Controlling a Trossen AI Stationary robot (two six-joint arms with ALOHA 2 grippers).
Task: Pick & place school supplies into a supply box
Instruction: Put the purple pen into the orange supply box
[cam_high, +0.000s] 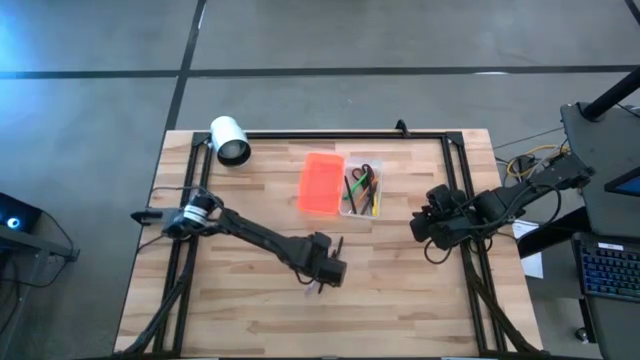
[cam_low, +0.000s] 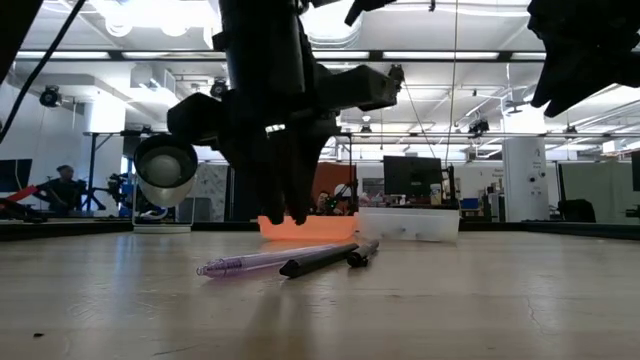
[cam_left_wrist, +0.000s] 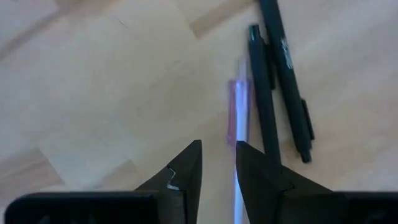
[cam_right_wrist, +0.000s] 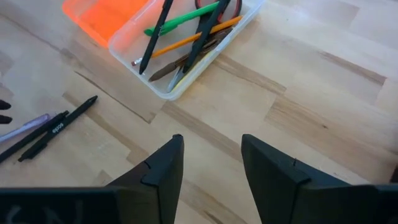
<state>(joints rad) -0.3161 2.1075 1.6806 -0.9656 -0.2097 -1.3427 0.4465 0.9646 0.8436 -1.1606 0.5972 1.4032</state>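
My left gripper (cam_high: 325, 272) (cam_low: 285, 212) (cam_left_wrist: 217, 152) hangs just above the table's middle, pointing down, fingers narrowly open. A purple pen (cam_left_wrist: 237, 112) (cam_low: 250, 263) and two dark pens (cam_left_wrist: 267, 93) (cam_low: 320, 260) lie flat on the wood by it; the purple one runs beneath one finger (cam_left_wrist: 255, 177). The supply box's clear tray (cam_high: 360, 192) (cam_right_wrist: 186, 50) holds green, orange and dark pens and red-handled scissors (cam_right_wrist: 230, 5). Its orange lid (cam_high: 321, 183) (cam_right_wrist: 102, 15) lies beside the tray. My right gripper (cam_high: 422, 226) (cam_right_wrist: 211, 146) hovers open, right of the tray.
A white cylinder (cam_high: 230, 140) (cam_low: 165, 165) lies on its side near the table's far left corner. A black frame (cam_high: 330, 133) runs along the table's far edge and sides. Bare wood lies between the loose pens and the tray. People and desks show in the room behind.
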